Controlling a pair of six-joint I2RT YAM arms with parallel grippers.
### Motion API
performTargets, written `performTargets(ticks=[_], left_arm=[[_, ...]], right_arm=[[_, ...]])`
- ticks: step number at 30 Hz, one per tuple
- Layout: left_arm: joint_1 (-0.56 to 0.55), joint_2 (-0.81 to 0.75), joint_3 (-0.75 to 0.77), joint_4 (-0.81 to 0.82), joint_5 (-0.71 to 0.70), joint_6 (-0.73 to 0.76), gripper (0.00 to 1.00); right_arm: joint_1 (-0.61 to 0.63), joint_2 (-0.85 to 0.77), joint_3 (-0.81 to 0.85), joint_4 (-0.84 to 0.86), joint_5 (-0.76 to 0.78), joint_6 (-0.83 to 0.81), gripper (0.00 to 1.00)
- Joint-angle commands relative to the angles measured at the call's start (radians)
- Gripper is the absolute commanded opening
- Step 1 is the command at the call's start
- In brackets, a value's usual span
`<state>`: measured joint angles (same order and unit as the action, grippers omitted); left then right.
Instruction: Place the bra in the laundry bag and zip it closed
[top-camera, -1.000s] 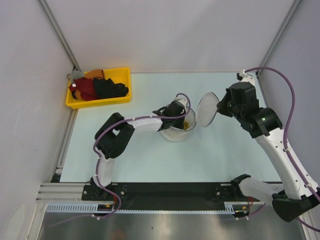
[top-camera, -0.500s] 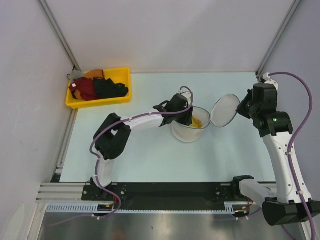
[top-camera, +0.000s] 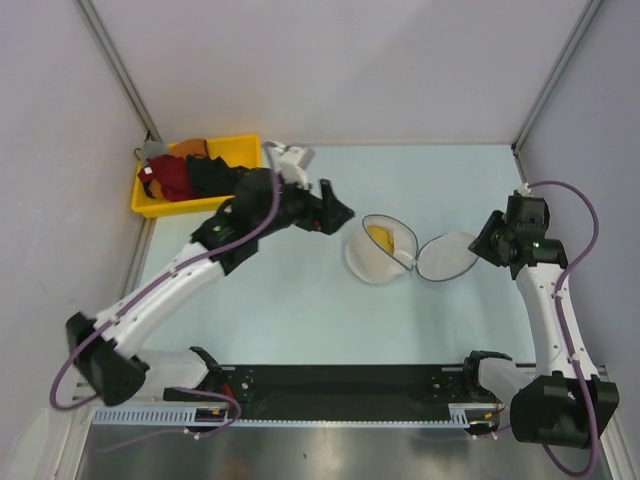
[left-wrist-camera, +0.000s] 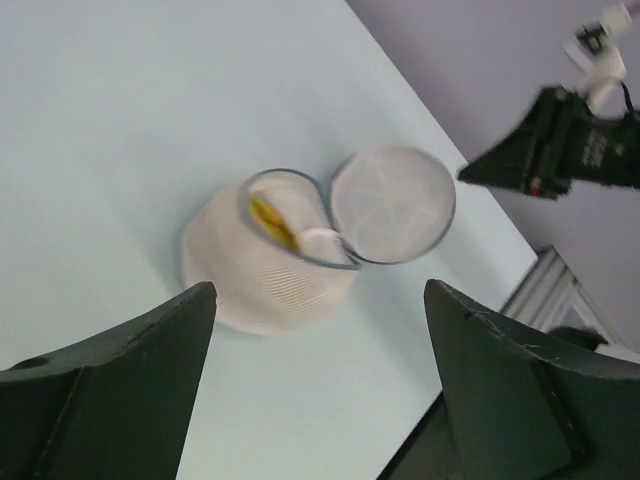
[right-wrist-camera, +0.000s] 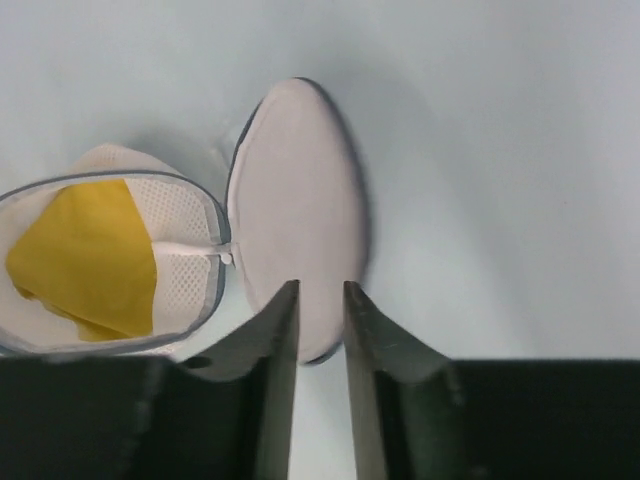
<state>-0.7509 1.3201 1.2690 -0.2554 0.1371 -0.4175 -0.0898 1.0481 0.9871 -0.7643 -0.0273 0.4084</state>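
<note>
Treating the laundry bag (top-camera: 365, 266), lying open mid-table with the yellow bra (top-camera: 381, 236) in its left half, as light, limp mesh and gripping at the stiff dark wire rims (right-wrist-camera: 214, 225); left gripper (top-camera: 337, 213) hovering wide open, right gripper (top-camera: 483, 244) narrowed at the right half's rim, hold undeterminable.

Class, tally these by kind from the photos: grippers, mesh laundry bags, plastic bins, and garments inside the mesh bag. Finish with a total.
Grippers: 2, the left gripper and the right gripper
Mesh laundry bag: 1
Plastic bin: 1
Garments inside the bag: 1, the yellow bra
Total: 5
</note>
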Motion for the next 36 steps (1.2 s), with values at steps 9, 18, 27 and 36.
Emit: performTargets(ticks=[9, 18, 27, 36], left_arm=[[0.660, -0.352, -0.264, -0.223, 0.087, -0.090, 1.00], [0.855, -0.052, -0.215, 0.016, 0.002, -0.138, 0.88], [0.872, 0.488, 0.252, 0.095, -0.212, 0.063, 0.70], [0.874, 0.843, 0.622, -0.047, -0.422, 0.166, 0.67]], right_arm=[[0.047, 0.072, -0.030, 0.083, 0.117, -0.088, 0.86], [0.292, 0.049, 0.056, 0.083, 0.187, -0.063, 0.97], [0.473, 0.021, -0.002, 0.135, 0.092, -0.006, 1.00], [0.479, -0.043, -0.021, 0.097, 0.089, -0.054, 1.00]])
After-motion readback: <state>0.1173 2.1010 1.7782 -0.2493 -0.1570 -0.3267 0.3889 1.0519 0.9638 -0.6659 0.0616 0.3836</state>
